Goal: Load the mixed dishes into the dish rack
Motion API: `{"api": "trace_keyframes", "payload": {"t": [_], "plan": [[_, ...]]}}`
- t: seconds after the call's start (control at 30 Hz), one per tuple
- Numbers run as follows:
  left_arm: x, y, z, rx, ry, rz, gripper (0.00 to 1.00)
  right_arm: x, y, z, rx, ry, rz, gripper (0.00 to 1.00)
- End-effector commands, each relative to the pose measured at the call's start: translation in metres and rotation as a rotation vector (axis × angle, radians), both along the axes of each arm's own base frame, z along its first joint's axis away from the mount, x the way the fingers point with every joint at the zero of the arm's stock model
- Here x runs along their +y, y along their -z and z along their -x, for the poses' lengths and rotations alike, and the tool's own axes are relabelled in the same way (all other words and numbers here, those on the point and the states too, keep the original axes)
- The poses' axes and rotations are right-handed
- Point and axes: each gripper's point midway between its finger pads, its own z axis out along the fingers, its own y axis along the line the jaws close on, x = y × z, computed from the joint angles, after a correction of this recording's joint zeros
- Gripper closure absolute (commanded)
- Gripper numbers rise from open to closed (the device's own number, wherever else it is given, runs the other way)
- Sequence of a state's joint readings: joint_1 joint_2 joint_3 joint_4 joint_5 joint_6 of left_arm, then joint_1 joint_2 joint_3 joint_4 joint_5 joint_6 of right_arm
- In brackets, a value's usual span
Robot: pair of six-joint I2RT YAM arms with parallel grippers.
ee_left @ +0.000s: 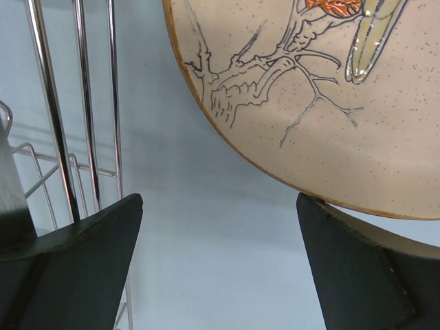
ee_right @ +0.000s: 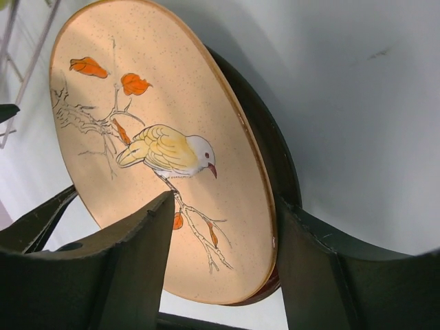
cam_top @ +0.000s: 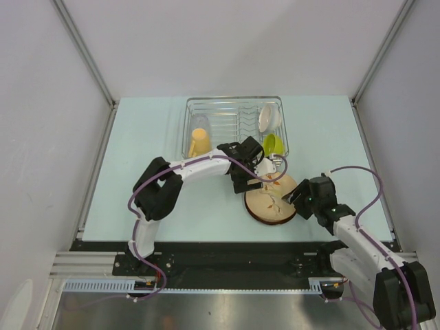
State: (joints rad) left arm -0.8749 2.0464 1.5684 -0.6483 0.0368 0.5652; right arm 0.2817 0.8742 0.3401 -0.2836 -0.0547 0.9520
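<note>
The beige plate with a dark-brown rim and a bird-and-leaf drawing is tilted on the table just in front of the dish rack. My right gripper is part open around the plate's right edge, one finger on its face and one behind it. My left gripper is open at the plate's upper-left edge. In the left wrist view its right fingertip touches the plate's rim. The rack holds the yellow-orange mug, the white bowl and the lime-green bowl. I cannot make out the clear glass or a separate wooden plate.
The rack's chrome wires stand close to the left of my left gripper and show at the top left of the right wrist view. Grey walls enclose the pale blue table on three sides.
</note>
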Motion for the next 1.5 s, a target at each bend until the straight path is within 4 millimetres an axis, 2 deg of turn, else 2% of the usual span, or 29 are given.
{"api": "trace_keyframes", "payload": {"t": [0.0, 0.13, 0.17, 0.23, 0.27, 0.37, 0.63, 0.73, 0.77, 0.83, 0.87, 0.93, 0.97, 1.07, 1.1, 1.17, 1.2, 1.47], "plan": [[-0.066, -0.012, 0.008, -0.013, 0.082, 0.193, 0.0, 0.06, -0.087, -0.033, -0.347, -0.174, -0.273, 0.39], [-0.072, -0.013, 0.011, -0.013, 0.091, 0.2, 0.0, 0.064, -0.091, -0.03, -0.406, -0.185, -0.311, 0.39], [-0.071, -0.013, 0.011, -0.013, 0.091, 0.198, 0.0, 0.064, -0.083, -0.027, -0.391, -0.184, -0.322, 0.4], [-0.073, -0.014, 0.012, -0.013, 0.096, 0.2, 0.0, 0.064, -0.08, -0.026, -0.396, -0.169, -0.353, 0.42], [-0.073, -0.014, 0.012, -0.013, 0.097, 0.2, 0.0, 0.064, -0.071, -0.022, -0.376, -0.169, -0.359, 0.43], [-0.074, -0.015, 0.012, -0.018, 0.098, 0.202, 0.0, 0.066, -0.064, -0.021, -0.356, -0.164, -0.385, 0.45], [-0.082, -0.021, 0.009, -0.03, 0.108, 0.212, 0.0, 0.074, -0.056, -0.022, -0.344, -0.178, -0.425, 0.5], [-0.087, -0.024, 0.011, -0.031, 0.117, 0.217, 0.0, 0.075, -0.053, -0.02, -0.33, -0.181, -0.419, 0.64], [-0.086, -0.023, 0.012, -0.029, 0.116, 0.214, 0.0, 0.075, -0.055, -0.02, -0.338, -0.184, -0.419, 0.74], [-0.086, -0.025, 0.013, -0.03, 0.118, 0.215, 0.0, 0.073, -0.057, -0.02, -0.335, -0.184, -0.408, 0.86], [-0.084, -0.028, 0.013, -0.036, 0.115, 0.215, 0.0, 0.071, -0.056, -0.02, -0.334, -0.179, -0.394, 1.0], [-0.078, -0.026, 0.014, -0.041, 0.113, 0.202, 0.0, 0.068, -0.06, -0.017, -0.34, -0.184, -0.364, 1.0], [-0.077, -0.034, 0.013, -0.055, 0.113, 0.211, 0.0, 0.066, -0.062, -0.017, -0.347, -0.179, -0.353, 1.0], [-0.067, -0.039, 0.015, -0.055, 0.099, 0.209, 0.0, 0.061, -0.068, -0.011, -0.356, -0.18, -0.328, 1.0], [-0.062, -0.047, 0.016, -0.054, 0.087, 0.219, 0.0, 0.059, -0.064, -0.008, -0.336, -0.181, -0.308, 1.0], [-0.057, -0.053, 0.019, -0.043, 0.077, 0.23, 0.0, 0.054, -0.075, -0.01, -0.373, -0.16, -0.271, 1.0], [-0.053, -0.06, 0.021, -0.042, 0.067, 0.242, 0.0, 0.053, -0.07, -0.006, -0.348, -0.161, -0.245, 1.0], [-0.037, -0.065, 0.03, -0.039, 0.043, 0.244, 0.0, 0.057, -0.081, -0.019, -0.445, -0.18, -0.184, 1.0]]}}
